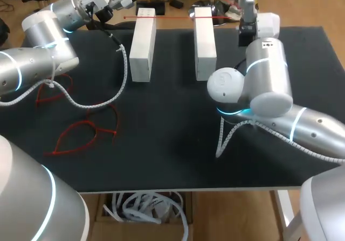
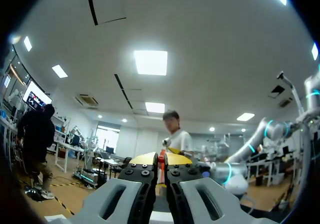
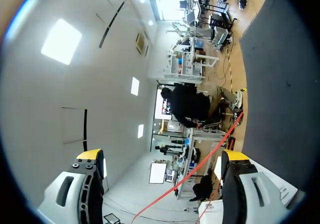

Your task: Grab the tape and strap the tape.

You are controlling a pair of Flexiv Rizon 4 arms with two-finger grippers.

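Over the far ends of two white blocks (image 1: 143,47), you have a thin red tape (image 1: 178,17) stretched straight above the black tabletop (image 1: 172,144). Your left hand (image 2: 161,160) is pressed together, pinching the flat tape, I think so it does not go slack. Your right hand (image 3: 162,155) is spread wide, and the tape runs between its fingers without touching them. Limp red loops (image 1: 81,123) lie nearby.

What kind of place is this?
Probably a robot lab or test workshop: a left arm and a right arm at a black table, with red tape stretched across two white blocks.
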